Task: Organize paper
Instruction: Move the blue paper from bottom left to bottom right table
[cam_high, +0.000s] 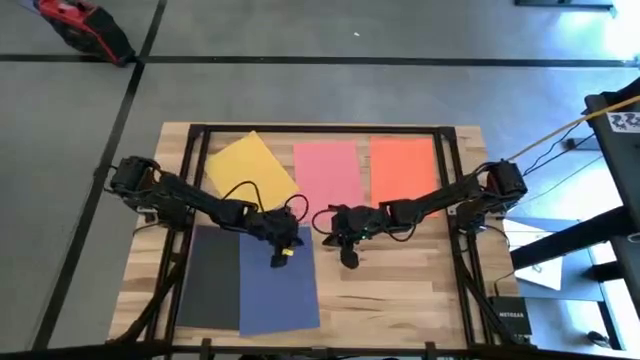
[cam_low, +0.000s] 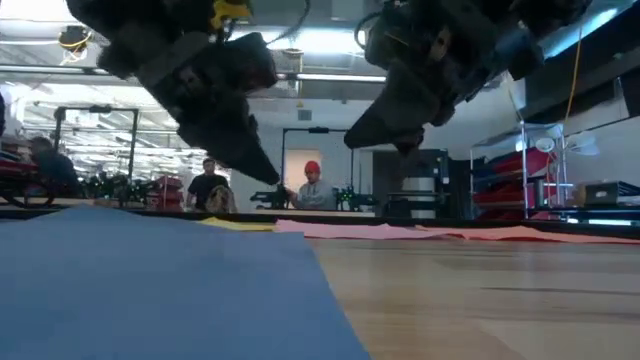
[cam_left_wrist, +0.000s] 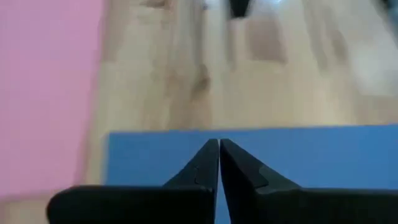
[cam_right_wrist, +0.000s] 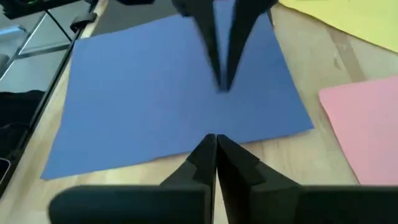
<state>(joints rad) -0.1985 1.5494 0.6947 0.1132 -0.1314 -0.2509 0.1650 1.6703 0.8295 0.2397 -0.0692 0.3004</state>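
Note:
Five sheets of paper lie flat on the wooden table (cam_high: 400, 280). Yellow (cam_high: 250, 165), pink (cam_high: 328, 175) and orange (cam_high: 403, 168) lie along the far side. Black (cam_high: 208, 275) and dark blue (cam_high: 280, 285) lie side by side at the near left. My left gripper (cam_high: 281, 258) is shut and hovers over the blue sheet's far right part (cam_left_wrist: 298, 155). My right gripper (cam_high: 350, 260) is shut and hovers just off the blue sheet's right edge (cam_right_wrist: 261, 140). In the low view both fingertips, left (cam_low: 272, 178) and right (cam_low: 350, 142), stand clear above the table.
Bare wood (cam_high: 400, 280) takes up the table's near right. A dark frame (cam_high: 320, 128) borders the far edge, with rails down both sides. People (cam_low: 312, 190) sit in the room beyond the table.

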